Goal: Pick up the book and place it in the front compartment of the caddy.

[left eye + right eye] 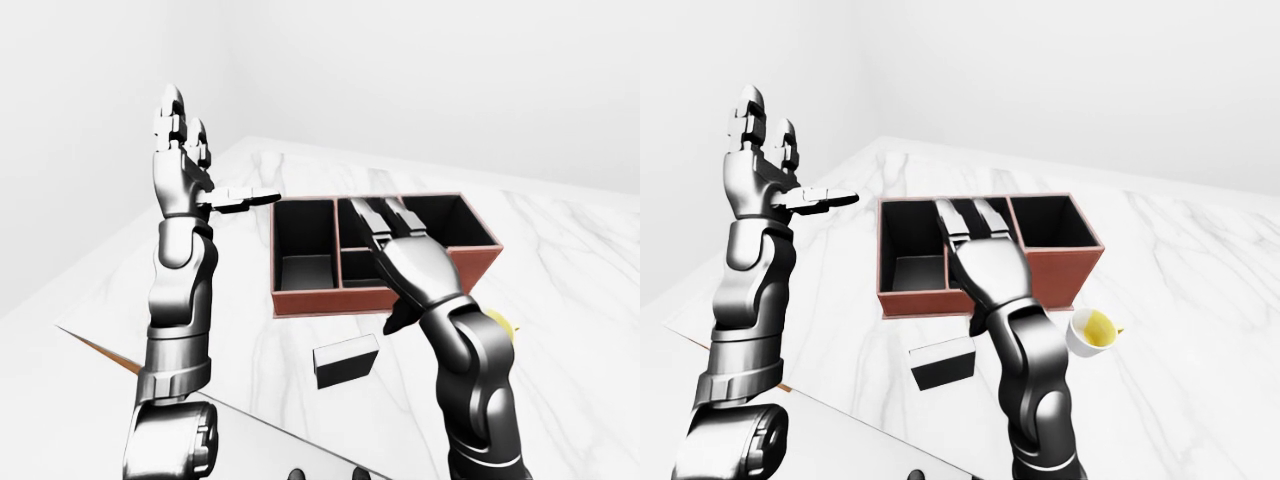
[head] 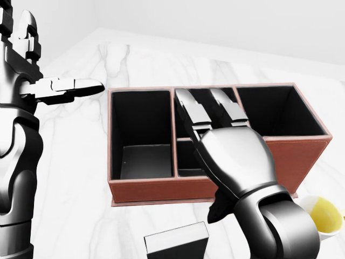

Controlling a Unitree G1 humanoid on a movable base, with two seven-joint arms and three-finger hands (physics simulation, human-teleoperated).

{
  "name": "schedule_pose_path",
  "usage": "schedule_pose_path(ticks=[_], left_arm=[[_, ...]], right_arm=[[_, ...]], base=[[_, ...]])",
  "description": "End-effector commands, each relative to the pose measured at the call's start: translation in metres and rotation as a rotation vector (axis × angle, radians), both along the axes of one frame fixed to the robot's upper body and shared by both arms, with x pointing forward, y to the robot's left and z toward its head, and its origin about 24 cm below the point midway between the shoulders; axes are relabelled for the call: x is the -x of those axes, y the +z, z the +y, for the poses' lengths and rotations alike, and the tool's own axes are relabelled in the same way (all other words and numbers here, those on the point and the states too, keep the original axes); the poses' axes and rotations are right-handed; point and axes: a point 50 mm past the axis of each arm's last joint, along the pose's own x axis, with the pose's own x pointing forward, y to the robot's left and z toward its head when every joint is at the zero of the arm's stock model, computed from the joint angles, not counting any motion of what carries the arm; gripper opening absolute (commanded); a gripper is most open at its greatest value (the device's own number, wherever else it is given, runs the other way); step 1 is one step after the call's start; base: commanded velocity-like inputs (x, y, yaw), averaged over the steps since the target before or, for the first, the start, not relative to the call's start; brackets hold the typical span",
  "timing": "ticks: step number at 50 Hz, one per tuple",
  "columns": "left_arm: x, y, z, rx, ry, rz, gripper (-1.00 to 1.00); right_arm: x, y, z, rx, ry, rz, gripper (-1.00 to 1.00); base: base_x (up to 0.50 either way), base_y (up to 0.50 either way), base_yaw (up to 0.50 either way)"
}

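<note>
I have the right hand [image 2: 229, 151] palm-down over the middle of the caddy [image 2: 141, 190], fingers stretched flat and gripping nothing. My left hand [image 1: 182, 165] is raised upright at the view's left, fingers spread and empty. The book [image 1: 943, 364] lies on the marble table [image 1: 1200, 300] just below the caddy, apparently untouched. A cup [image 1: 1092, 330] sits beside the caddy's right corner.

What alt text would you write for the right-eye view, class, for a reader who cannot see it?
The robot's right hand hovers open over a reddish-brown compartmented caddy on a white marble table. A small black book lies below the caddy, untouched, a white cup with a yellow inside to its right. The left hand is raised, open.
</note>
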Motion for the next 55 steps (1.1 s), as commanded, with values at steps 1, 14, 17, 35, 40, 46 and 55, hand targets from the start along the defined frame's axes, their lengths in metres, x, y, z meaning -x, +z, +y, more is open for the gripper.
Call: schedule_pose_path(ticks=[1, 14, 17, 35, 40, 46, 55], left_arm=[[0.001, 0.001, 0.0, 0.0, 0.001, -0.006, 1.0], [-0.001, -0.003, 0.0, -0.002, 0.002, 0.011, 1.0], [-0.001, -0.002, -0.001, -0.002, 0.002, 0.008, 1.0], [-0.002, -0.002, 0.0, -0.001, 0.001, 0.011, 1.0], [-0.002, -0.002, 0.0, 0.0, 0.002, 0.011, 1.0], [-0.002, -0.001, 0.0, 0.001, 0.002, 0.008, 1.0], [-0.001, -0.002, 0.0, 0.0, 0.002, 0.01, 1.0]], right_arm=[[0.016, -0.015, 0.0, -0.001, -0.012, 0.055, 1.0], [0.023, -0.019, 0.0, 0.003, -0.011, 0.068, 1.0], [0.025, -0.018, 0.001, 0.006, -0.011, 0.065, 1.0], [0.024, -0.037, 0.005, 0.027, 0.005, 0.151, 1.0], [0.024, -0.047, 0.008, 0.04, 0.018, 0.198, 1.0], [0.024, -0.06, 0.011, 0.059, 0.032, 0.258, 1.0], [0.025, -0.074, 0.014, 0.081, 0.046, 0.32, 1.0]], base=[[0.0, 0.0, 0.0], [0.0, 0.0, 0.0], [0.0, 0.0, 0.0], [0.0, 0.0, 0.0], [0.0, 0.0, 0.0], [0.0, 0.0, 0.0], [0.0, 0.0, 0.0]])
